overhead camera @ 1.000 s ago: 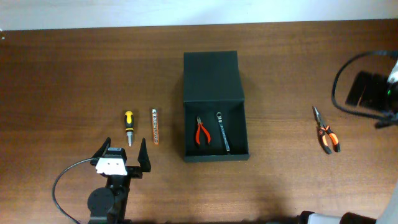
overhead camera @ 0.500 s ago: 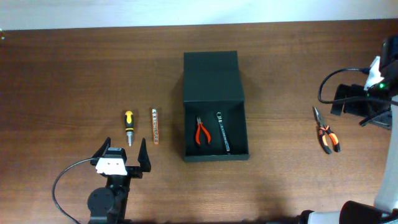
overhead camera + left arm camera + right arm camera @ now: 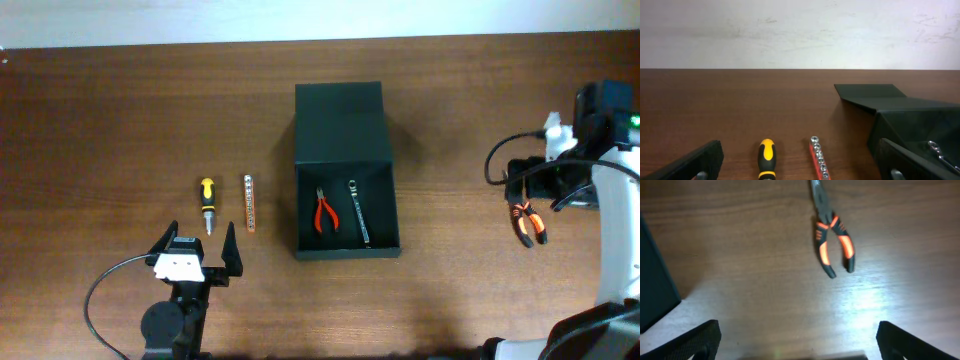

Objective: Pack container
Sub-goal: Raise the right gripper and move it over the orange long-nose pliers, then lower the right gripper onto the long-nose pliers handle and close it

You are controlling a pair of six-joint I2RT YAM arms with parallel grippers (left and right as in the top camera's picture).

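The container (image 3: 345, 245) is a black box in the table's middle, its flap lid (image 3: 339, 124) folded back. Red-handled pliers (image 3: 324, 211) and a steel wrench (image 3: 359, 214) lie inside. My left gripper (image 3: 197, 250) hovers open near the front edge, just behind a yellow-and-black screwdriver (image 3: 207, 203) (image 3: 766, 157) and a red socket rail (image 3: 249, 203) (image 3: 818, 160). The container (image 3: 910, 120) stands to its right. Orange-and-black pliers (image 3: 526, 222) (image 3: 833, 236) lie on the table at the right. My right gripper (image 3: 522, 186) (image 3: 797, 342) hovers open above them, nothing between its fingers.
A white wall runs along the table's far edge. A black cable (image 3: 100, 290) loops beside the left arm at the front left. Bare wood lies between the container and the orange pliers. The container's corner (image 3: 655, 295) shows at the left of the right wrist view.
My right arm has swung in from the right edge to stand over the orange-and-black pliers. The left arm and all tools have stayed put.
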